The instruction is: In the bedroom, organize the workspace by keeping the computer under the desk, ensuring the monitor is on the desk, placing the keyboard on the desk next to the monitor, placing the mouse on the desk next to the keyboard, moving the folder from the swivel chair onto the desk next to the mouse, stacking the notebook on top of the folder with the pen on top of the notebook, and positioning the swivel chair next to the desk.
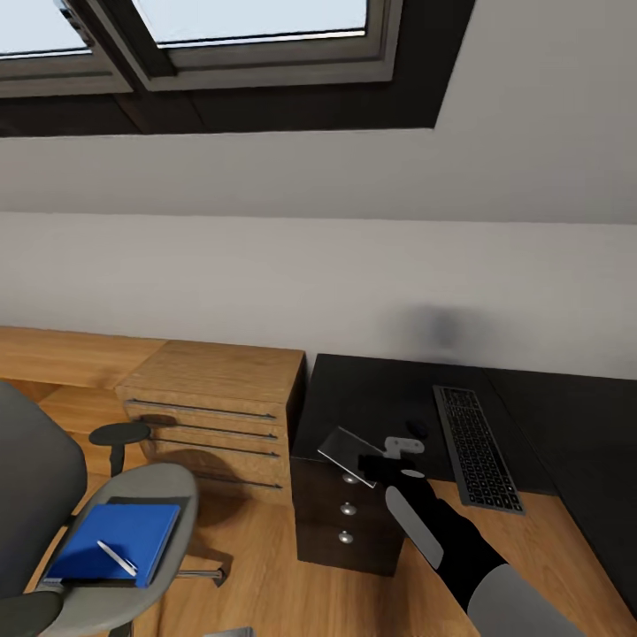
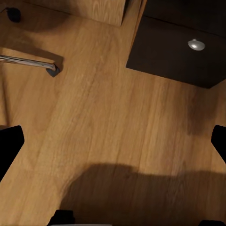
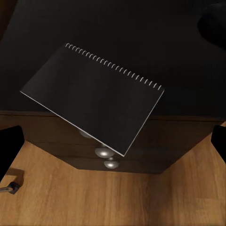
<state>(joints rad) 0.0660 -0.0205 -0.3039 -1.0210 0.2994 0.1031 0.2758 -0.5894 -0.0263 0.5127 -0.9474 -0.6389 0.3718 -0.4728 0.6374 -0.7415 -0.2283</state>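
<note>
Your right gripper [image 1: 382, 466] sits at centre-right of the head view, over the near left corner of the black desk [image 1: 372, 398]. The spiral notebook [image 3: 94, 96] hangs past that desk edge, above the drawer knobs [image 3: 103, 152]. Whether the jaws are clamped on it, you cannot tell from these pictures.

The keyboard [image 1: 476, 447] lies on the desk, right of centre, with a small dark object, probably the mouse [image 1: 418, 430], just left of it.

Outstanding: the blue folder [image 1: 115, 540] remains on the swivel chair [image 1: 155, 482] at lower left, the pen [image 1: 116, 557] resting on it.

Your left gripper [image 2: 113, 150] stands apart over bare floor [image 2: 103, 117].
</note>
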